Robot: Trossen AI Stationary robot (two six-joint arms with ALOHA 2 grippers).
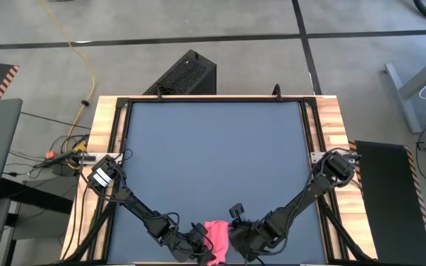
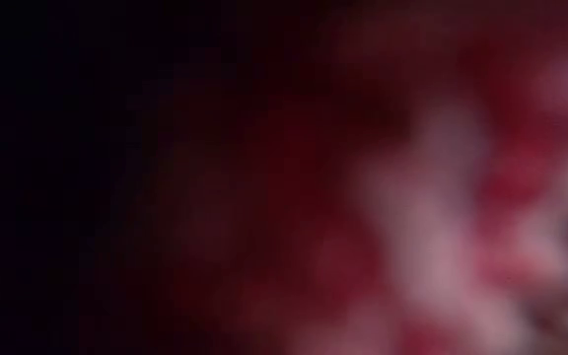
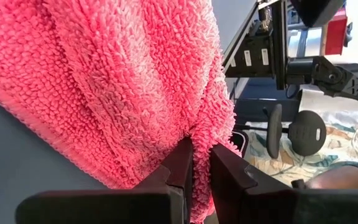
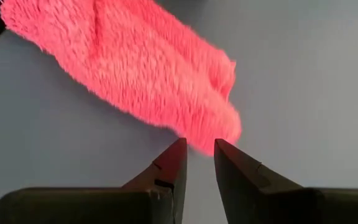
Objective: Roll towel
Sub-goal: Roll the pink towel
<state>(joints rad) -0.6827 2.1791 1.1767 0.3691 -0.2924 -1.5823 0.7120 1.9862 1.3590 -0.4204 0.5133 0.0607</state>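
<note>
Left hand (image 3: pixel 201 171): was clamped on a fold of the small bright pink shaggy cloth towel (image 1: pixel 217 240) at the near edge of the dark grey mat-covered bench (image 1: pixel 213 148).
Towel handling: judged light, limp, easily bunched; best gripped by an edge.
Right hand (image 4: pixel 199 155): stood slightly parted just beside the towel's end, holding nothing.

Low view: a red-pink blur is filling the frame, nothing resolving. High view: the towel (image 1: pixel 217 241) is running toward the picture's bottom edge, both grippers beside the towel appearing too small to judge.
</note>
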